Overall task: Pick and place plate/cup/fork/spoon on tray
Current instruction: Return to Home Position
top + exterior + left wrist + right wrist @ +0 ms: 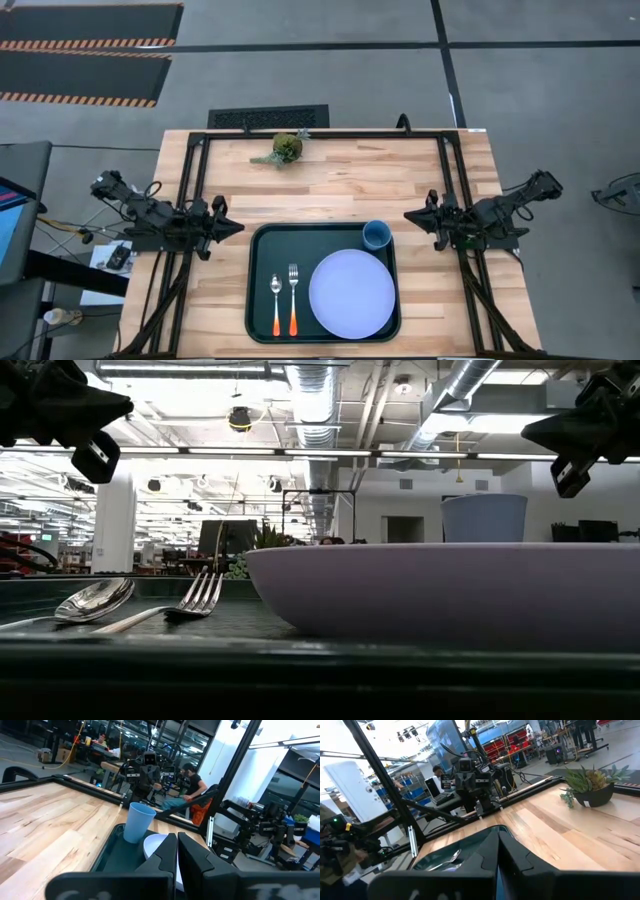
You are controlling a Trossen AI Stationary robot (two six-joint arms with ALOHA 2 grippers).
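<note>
The dark green tray (262,240) lies at the table's near middle. On it rest the pale lavender plate (352,292), the blue cup (376,235) upright at its far right corner, the fork (293,298) and the spoon (276,302), side by side with orange handles toward the near edge. My left gripper (238,228) is shut and empty, above the table just left of the tray. My right gripper (409,215) is shut and empty, right of the cup. The cup (139,822) and plate (156,846) also show in the left wrist view, the spoon (446,860) in the right wrist view.
A small potted plant (285,148) stands near the table's far edge. A black frame (195,170) runs along the table's left, far and right sides. Bare wood lies between the tray and the plant. People sit beyond the table in the wrist views.
</note>
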